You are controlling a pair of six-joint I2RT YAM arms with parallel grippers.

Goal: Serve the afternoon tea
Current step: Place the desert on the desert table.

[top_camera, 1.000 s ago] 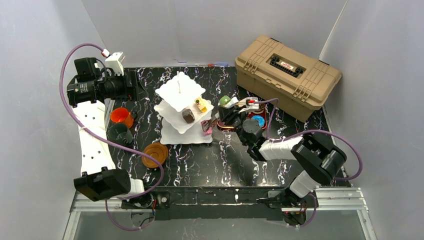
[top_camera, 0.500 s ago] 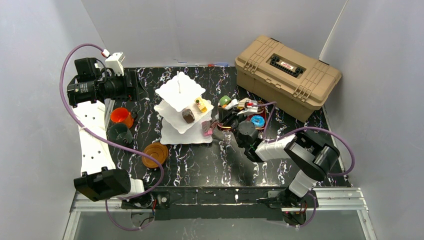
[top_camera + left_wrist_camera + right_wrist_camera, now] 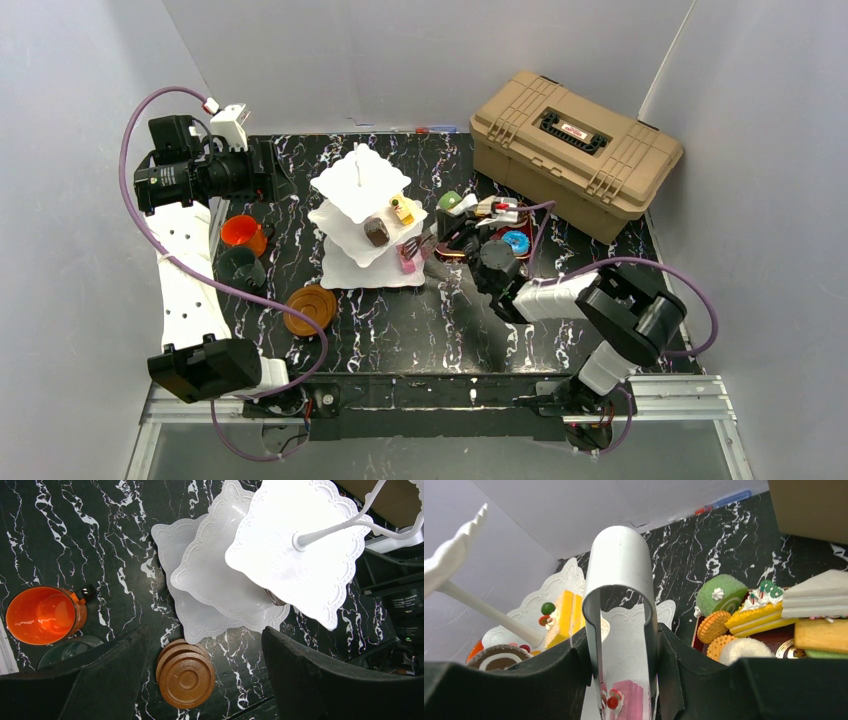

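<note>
Tongs (image 3: 619, 555) clenched in my right claw (image 3: 620, 660) edged pink pastry (image 3: 626, 700) over stand (image 3: 358, 183); left claw (image 3: 205, 675) released; two cups (image 3: 243, 231) (image 3: 241, 268).

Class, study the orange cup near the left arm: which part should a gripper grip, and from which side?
Likely the rim wall of the orange cup, from above: it stands upright with its mouth open, so one finger can go inside. Pick the side away from the dark cup close beside it.
</note>
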